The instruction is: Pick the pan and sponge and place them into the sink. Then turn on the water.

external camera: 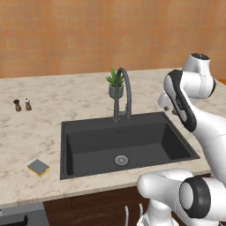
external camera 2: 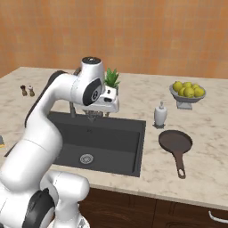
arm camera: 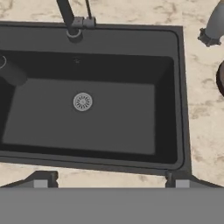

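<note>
Gripper [arm camera: 111, 181] jaws apart, hovering over sink [arm camera: 131, 43]; pan [external camera 2: 176, 143] on counter right, sponge [external camera: 38, 167] left.

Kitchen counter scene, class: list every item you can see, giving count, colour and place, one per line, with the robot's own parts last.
sink: one, dark grey, set in the counter's middle, silver drain inside.
faucet: one, dark grey, arched, behind the sink; no stream runs.
sponge: one, grey-blue over yellow, on the counter left of the sink.
pan: one, dark reddish-brown, on the counter right of the sink.
potted plant: one, green, behind the faucet.
shakers: two, small, dark and light-topped, far left.
soap dispenser: one, white, behind the pan.
fruit bowl: one, grey, holding yellow fruit, far right.
gripper: one, open, above the sink's near rim.
</note>
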